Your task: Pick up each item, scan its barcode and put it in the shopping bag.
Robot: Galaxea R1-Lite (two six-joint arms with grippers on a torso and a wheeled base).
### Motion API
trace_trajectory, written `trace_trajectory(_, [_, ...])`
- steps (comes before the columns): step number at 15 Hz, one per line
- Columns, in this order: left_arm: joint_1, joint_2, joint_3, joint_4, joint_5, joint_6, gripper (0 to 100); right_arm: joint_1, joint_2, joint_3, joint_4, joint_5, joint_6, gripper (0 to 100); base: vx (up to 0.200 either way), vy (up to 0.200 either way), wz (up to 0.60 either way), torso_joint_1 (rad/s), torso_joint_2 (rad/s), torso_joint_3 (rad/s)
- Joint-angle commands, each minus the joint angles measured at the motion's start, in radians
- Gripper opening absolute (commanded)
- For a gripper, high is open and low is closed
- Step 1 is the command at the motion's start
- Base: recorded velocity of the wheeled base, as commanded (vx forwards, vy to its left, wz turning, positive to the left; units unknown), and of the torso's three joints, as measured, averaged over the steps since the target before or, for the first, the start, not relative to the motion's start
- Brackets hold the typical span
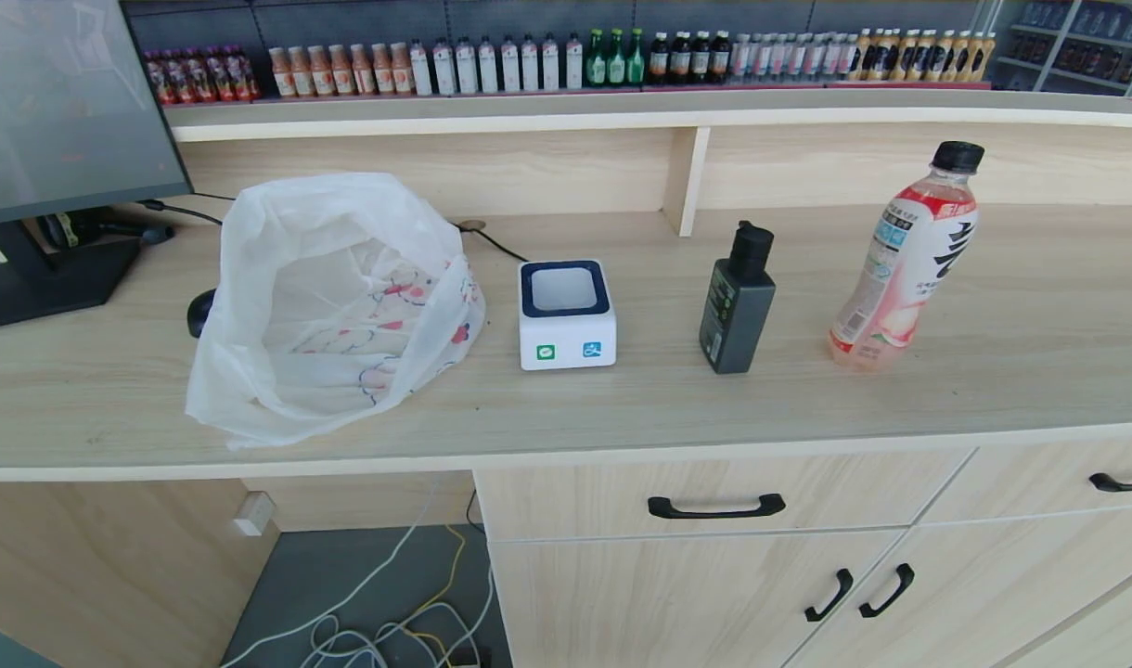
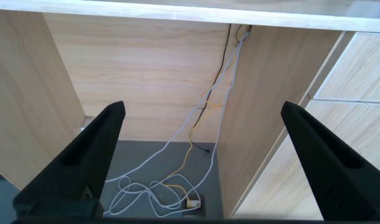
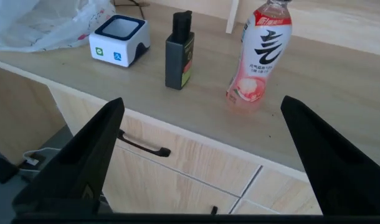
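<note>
Left end effector (image 2: 202, 107): released, fingers spread wide, nothing between them. It is low, facing the recess under the bench (image 1: 622, 408); cables (image 2: 159, 186) lie on the floor beyond it.

Right end effector (image 3: 202, 102): released and empty, held in front of the bench edge, above a drawer handle (image 3: 143, 146). The drink bottle (image 3: 258, 53) stands upright nearest it. Farther off toward the robot's left stand the dark bottle (image 3: 179, 53), then the scanner (image 3: 119, 40). The shopping bag (image 3: 47, 25) is farthest, mouth open.
</note>
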Motion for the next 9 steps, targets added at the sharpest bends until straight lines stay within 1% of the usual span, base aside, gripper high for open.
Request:
trace_trajectory(1, [0.0,0.0,0.0,0.0,0.0,0.0,100,0.045,0.089,0.005,-0.047,-0.001,-0.014,100,0.0,0.0,0.0,0.0,0.0,0.0])
trace_trajectory(2, [0.0,0.0,0.0,0.0,0.0,0.0,100,0.064,0.109,0.005,-0.057,-0.001,-0.02,100,0.0,0.0,0.0,0.0,0.0,0.0])
trace_trajectory(4, [0.0,0.0,0.0,0.0,0.0,0.0,100,0.142,0.136,0.011,-0.062,-0.001,-0.015,100,0.0,0.0,0.0,0.0,0.0,0.0])
trace_trajectory(5, [0.0,0.0,0.0,0.0,0.0,0.0,100,0.162,0.165,0.011,-0.074,-0.001,-0.017,100,0.0,0.0,0.0,0.0,0.0,0.0])
trace_trajectory(7, [0.0,0.0,0.0,0.0,0.0,-0.001,100,0.179,0.217,0.009,-0.136,-0.004,-0.021,100,0.0,0.0,0.0,0.0,0.0,0.0])
trace_trajectory(8, [0.0,0.0,0.0,0.0,0.0,0.0,100,0.182,0.268,0.011,-0.194,-0.019,-0.02,100,0.0,0.0,0.0,0.0,0.0,0.0])
trace_trajectory(9, [0.0,0.0,0.0,0.0,0.0,0.0,100,0.182,0.299,0.0,-0.214,-0.024,-0.018,100,0.0,0.0,0.0,0.0,0.0,0.0])
